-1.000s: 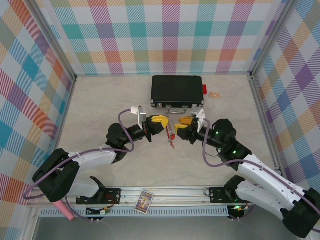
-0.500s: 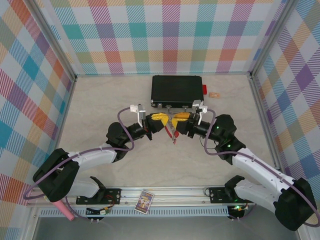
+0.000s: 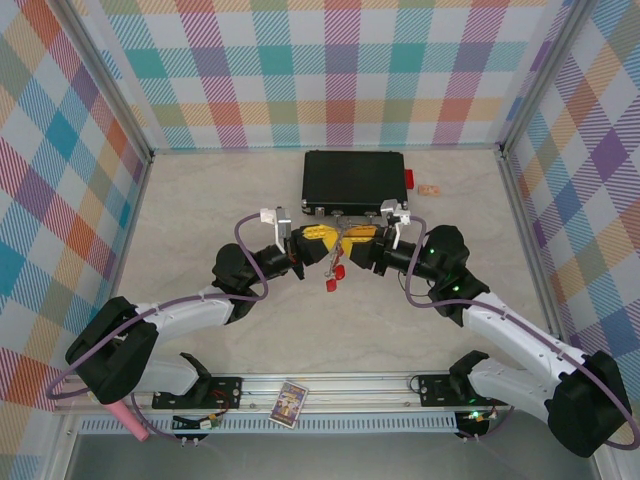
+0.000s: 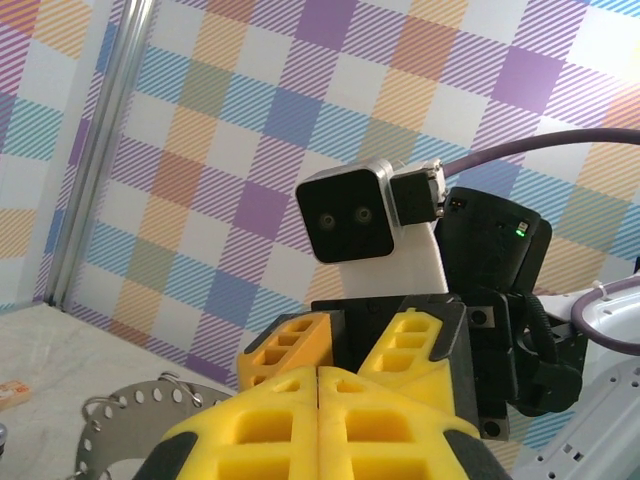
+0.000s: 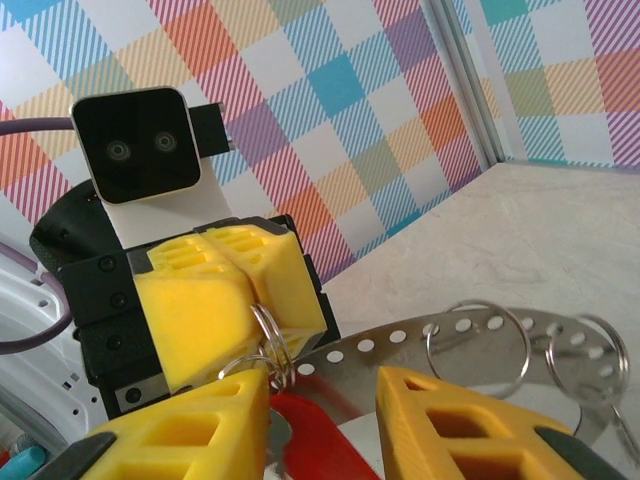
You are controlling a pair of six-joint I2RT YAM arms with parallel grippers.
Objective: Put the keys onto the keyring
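Keys showed as small red tags just below where both grippers met, near the black case. The keyring, a silvery curved band dotted with holes and carrying wire loops, sat between them. The left gripper was pressed together; the right gripper stood spread
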